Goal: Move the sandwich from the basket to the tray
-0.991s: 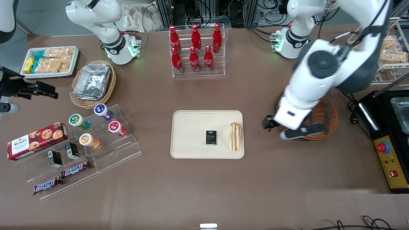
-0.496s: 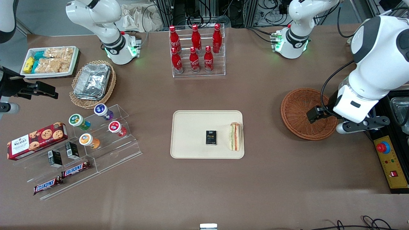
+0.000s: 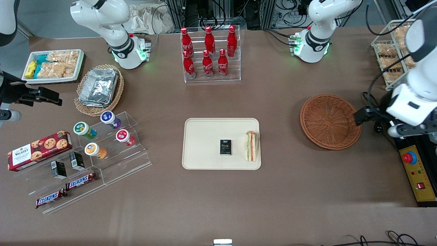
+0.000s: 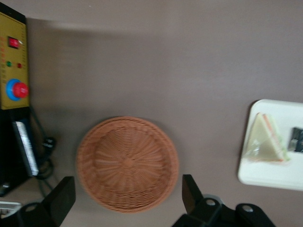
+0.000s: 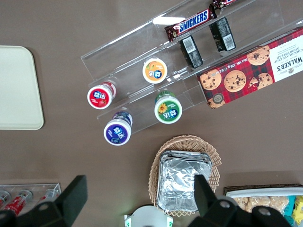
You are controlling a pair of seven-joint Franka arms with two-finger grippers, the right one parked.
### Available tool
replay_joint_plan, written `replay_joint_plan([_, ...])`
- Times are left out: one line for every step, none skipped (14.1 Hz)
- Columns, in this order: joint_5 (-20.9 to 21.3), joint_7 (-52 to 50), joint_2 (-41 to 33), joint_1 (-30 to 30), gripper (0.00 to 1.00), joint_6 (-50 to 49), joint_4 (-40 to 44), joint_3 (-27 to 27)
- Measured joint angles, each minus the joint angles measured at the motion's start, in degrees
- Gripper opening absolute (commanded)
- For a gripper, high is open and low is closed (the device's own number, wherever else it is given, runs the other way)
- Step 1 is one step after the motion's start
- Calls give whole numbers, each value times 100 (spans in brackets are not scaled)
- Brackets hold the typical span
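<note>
The gripper [image 4: 125,208] was seen spread wide and empty, its two fingers [image 4: 61,201] standing apart with nothing between them and nothing touched. It was held above the counter [image 3: 290,191] at the working arm's end, just beside the basket [image 3: 330,121] and off to the side of a yellow control box [image 3: 418,172] carrying a red button.

The basket lay bare, its woven bottom fully shown. The sandwich [image 3: 251,146] was found lying on the tray [image 3: 205,136], against the rim nearest the basket, its green and orange-pink layers facing up. A small black packet [image 3: 225,147] with yellowish lettering too fine to be read lay just beside it, nearer the tray's middle.

Toward the parked arm's end, a red box [image 3: 39,150] marked "WALKER'S" with cookies pictured was noted, and nearer the front camera two bars [image 3: 66,190] marked "SNICKERS" on a clear stepped stand [image 3: 119,164]. Six red Coca-Cola bottles [image 3: 208,51] stood in a clear rack.
</note>
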Motion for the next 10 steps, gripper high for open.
replay_joint_plan([-35,335,-54,-15,100,-34,1,203])
replay_joint_plan([-53,611,-97,-66,100,-67,3,397])
replay_joint_plan([-63,815,-127,-184,100,-86,9,612])
replay_joint_plan([-70,964,-144,-400,100,-104,45,887])
replay_joint_plan([-74,1058,-146,-726,100,-154,123,1247])
replay_joint_plan([-78,1108,-147,-1116,100,-229,199,1651])
replay_joint_plan([-95,1130,-147,-1481,100,-298,257,2021])
replay_joint_plan([-113,1140,-147,-1803,100,-340,282,2327])
replay_joint_plan([-127,1142,-147,-2069,100,-355,287,2570])
replay_joint_plan([-183,1142,-147,-2260,100,-359,287,2740])
